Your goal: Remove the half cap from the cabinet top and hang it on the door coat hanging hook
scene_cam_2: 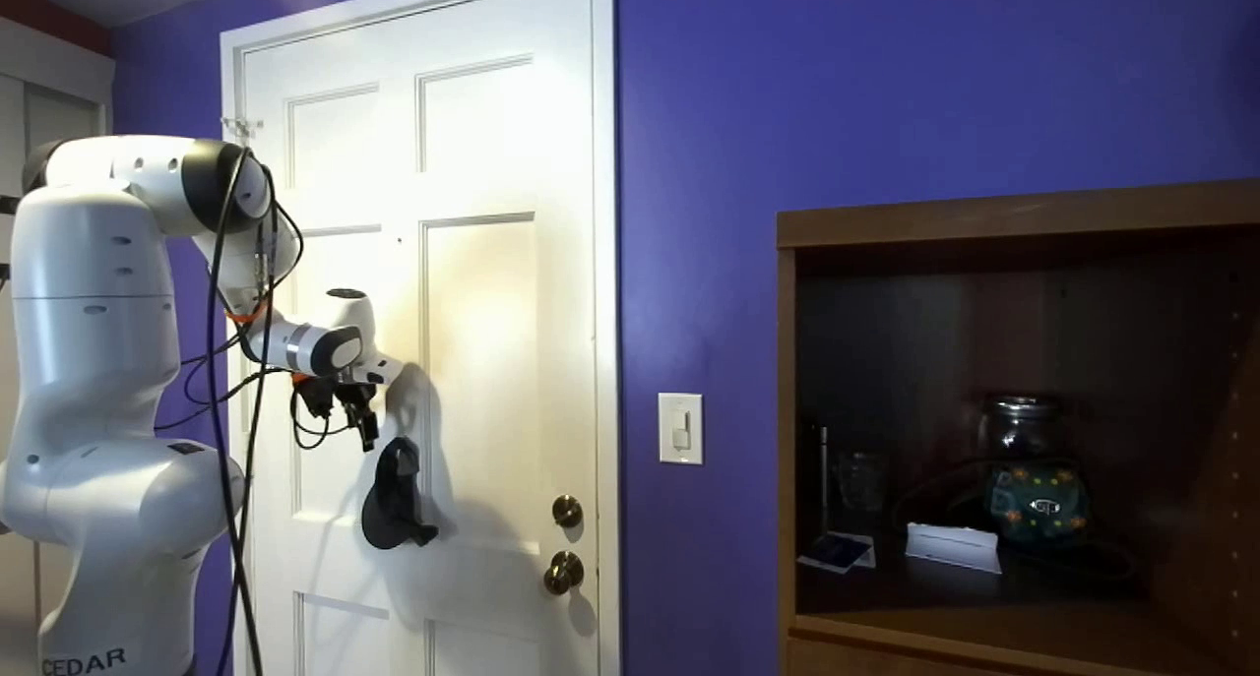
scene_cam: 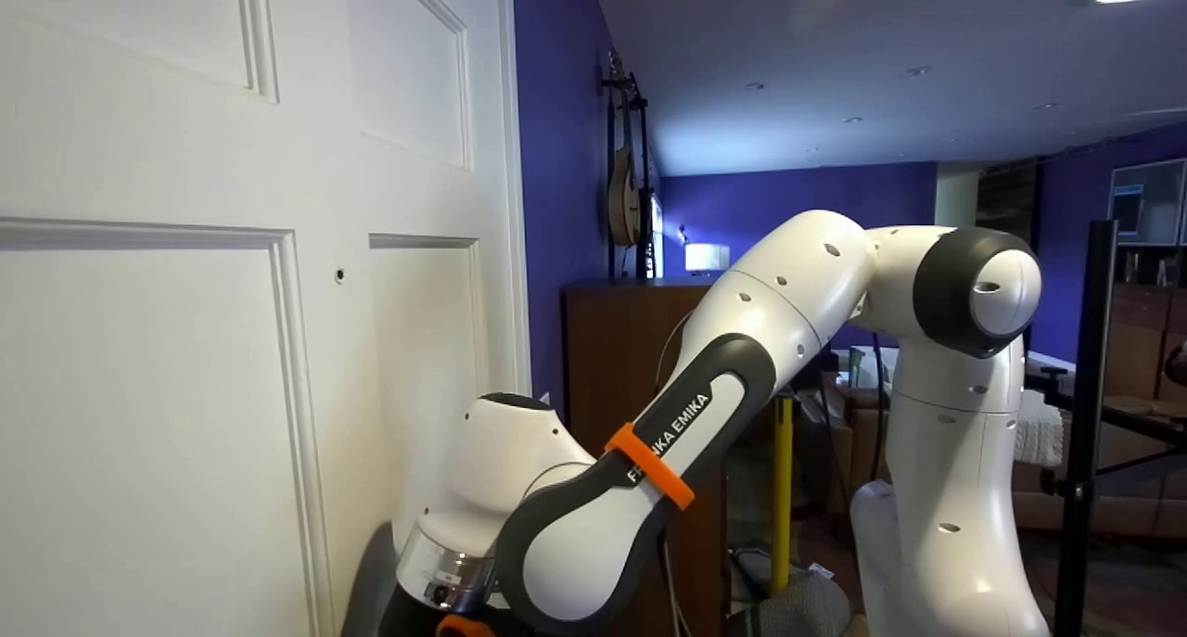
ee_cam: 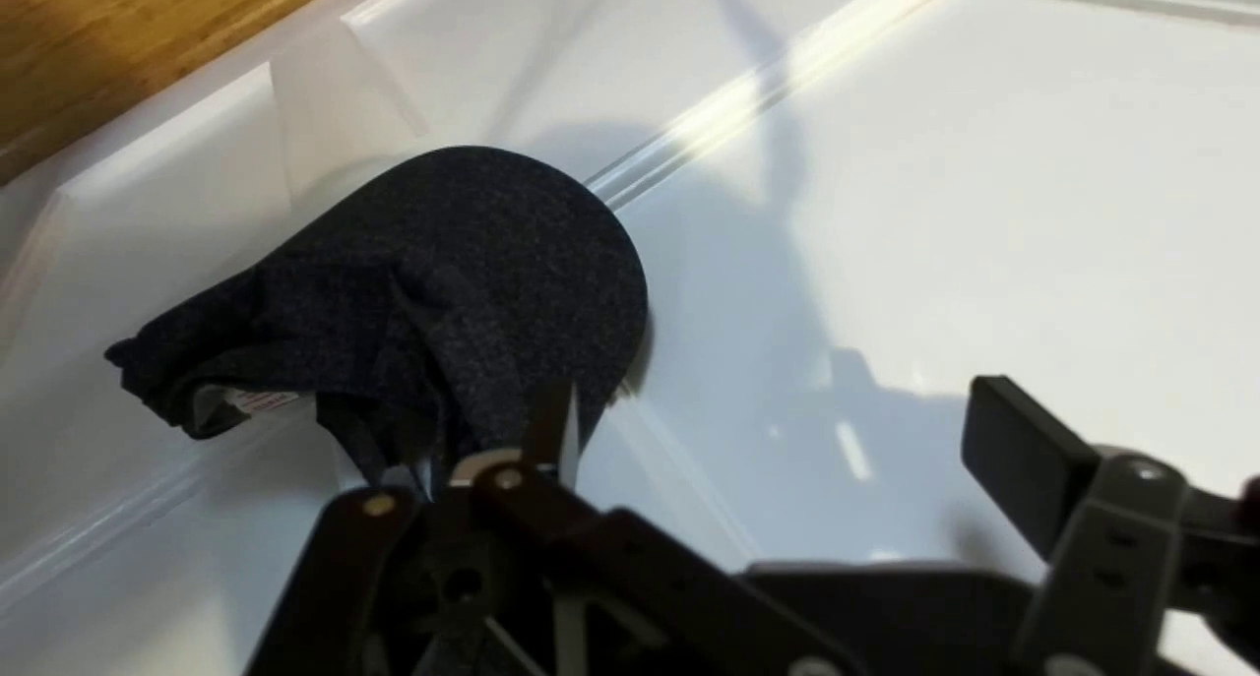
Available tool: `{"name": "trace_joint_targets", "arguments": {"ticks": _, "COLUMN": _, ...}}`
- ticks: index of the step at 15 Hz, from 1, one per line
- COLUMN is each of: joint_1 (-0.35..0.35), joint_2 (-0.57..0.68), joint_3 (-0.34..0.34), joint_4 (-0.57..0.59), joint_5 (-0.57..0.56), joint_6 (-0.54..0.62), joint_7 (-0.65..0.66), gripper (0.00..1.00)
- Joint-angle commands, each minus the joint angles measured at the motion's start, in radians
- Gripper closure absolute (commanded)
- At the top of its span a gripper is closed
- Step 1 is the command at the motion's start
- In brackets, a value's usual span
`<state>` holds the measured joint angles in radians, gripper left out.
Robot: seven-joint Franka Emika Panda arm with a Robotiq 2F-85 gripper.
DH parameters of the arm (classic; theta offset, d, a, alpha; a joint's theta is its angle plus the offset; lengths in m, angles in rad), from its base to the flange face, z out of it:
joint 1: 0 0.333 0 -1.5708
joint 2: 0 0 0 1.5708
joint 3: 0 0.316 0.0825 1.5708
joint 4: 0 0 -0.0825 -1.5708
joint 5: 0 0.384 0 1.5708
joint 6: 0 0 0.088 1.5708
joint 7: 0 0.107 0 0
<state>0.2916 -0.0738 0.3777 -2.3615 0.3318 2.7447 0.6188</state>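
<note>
the dark cap (ee_cam: 492, 243) is hanging limply against the white face of the door (scene_cam_2: 482, 361); what is carrying it there is not showing clearly. in an exterior view it is hanging just below the fingers (ee_cam: 1029, 464). the wrist view is showing these standing wide apart, with the door filling the gap between them, so they are clamping nothing. one of them is overlapping the cap in that view, but whether it is touching the fabric, the pictures are not telling. a pale tag (ee_cam: 261, 400) is peeking out of the cap's folded end. well above the cap, a small dark spot (scene_cam_2: 399, 240) is marking the door.

the white arm (scene_cam: 807, 285) is bending down toward the door, wearing an orange band (scene_cam: 649, 465). the brown cabinet (scene_cam: 598, 359) is standing by the purple wall (scene_cam: 556, 155), and in an exterior view its open shelf is holding a glass jar (scene_cam_2: 1019, 430), a patterned bag (scene_cam_2: 1039, 504) and a white card (scene_cam_2: 953, 546). a brass knob (scene_cam_2: 563, 573) is sticking out near the door's edge, and a light switch (scene_cam_2: 680, 428) is sitting on the wall between door and cabinet.
</note>
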Motion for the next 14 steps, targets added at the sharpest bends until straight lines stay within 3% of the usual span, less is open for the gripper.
{"name": "trace_joint_targets", "arguments": {"ticks": 1, "joint_1": 0.006, "joint_2": -0.09, "joint_3": -0.027, "joint_4": -0.017, "joint_5": 0.007, "joint_6": -0.144, "joint_7": -0.015, "gripper": 0.0}}
{"name": "trace_joint_targets", "arguments": {"ticks": 3, "joint_1": -0.005, "joint_2": -0.136, "joint_3": -0.036, "joint_4": -0.022, "joint_5": -0.022, "joint_6": -0.233, "joint_7": 0.001, "gripper": 0.0}}
{"name": "trace_joint_targets", "arguments": {"ticks": 8, "joint_1": -0.067, "joint_2": -0.27, "joint_3": -0.04, "joint_4": -0.029, "joint_5": -0.217, "joint_6": -0.473, "joint_7": 0.039, "gripper": 0.0}}
{"name": "trace_joint_targets", "arguments": {"ticks": 14, "joint_1": -0.129, "joint_2": -0.404, "joint_3": -0.038, "joint_4": -0.032, "joint_5": -0.341, "joint_6": -0.594, "joint_7": 0.037, "gripper": 0.0}}
